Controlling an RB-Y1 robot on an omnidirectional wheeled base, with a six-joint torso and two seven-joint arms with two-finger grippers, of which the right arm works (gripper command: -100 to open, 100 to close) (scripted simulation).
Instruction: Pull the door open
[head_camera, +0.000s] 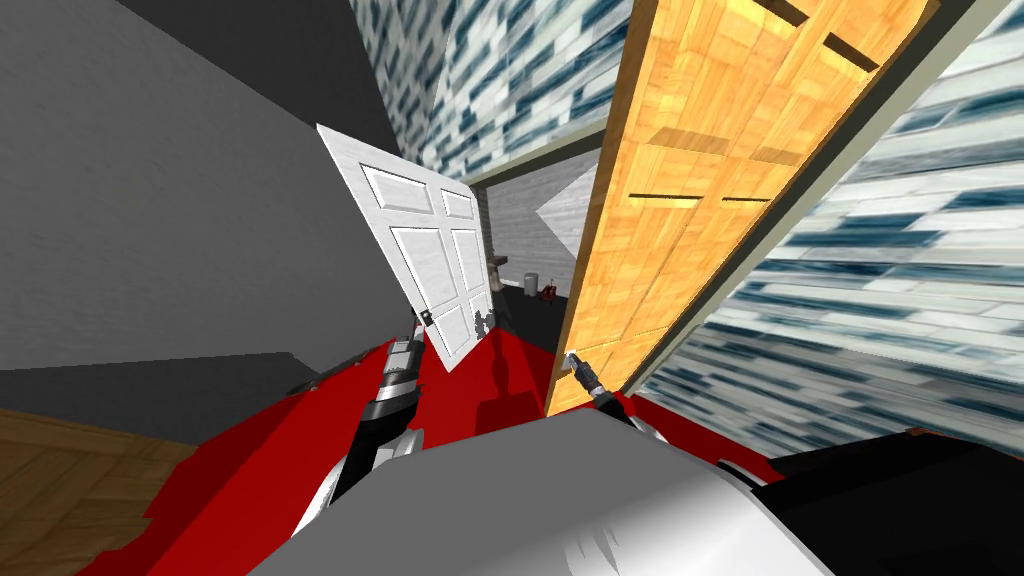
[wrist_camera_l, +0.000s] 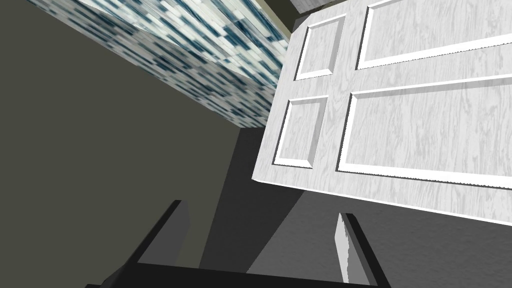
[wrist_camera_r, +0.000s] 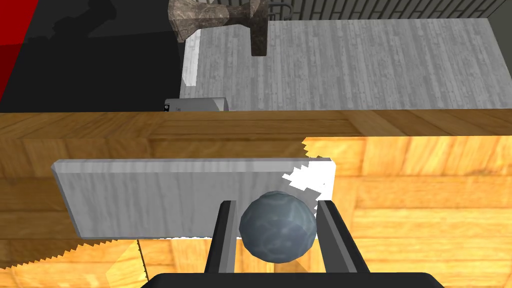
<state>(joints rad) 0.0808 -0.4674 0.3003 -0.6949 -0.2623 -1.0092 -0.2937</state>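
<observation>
right gripper (wrist_camera_r: 276, 202) clamped on grey knob (wrist_camera_r: 278, 232), lower centre; pull squarely along wooden door (head_camera: 680, 200) arc; left gripper (wrist_camera_l: 261, 209) spread, idle.

no readable text, no labels, no numbers, no signs anywhere

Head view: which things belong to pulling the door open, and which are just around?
Job: wooden door; its knob; right claw, shut on the knob.
Around: white door; left claw, open near it; blue-tiled wall.
</observation>
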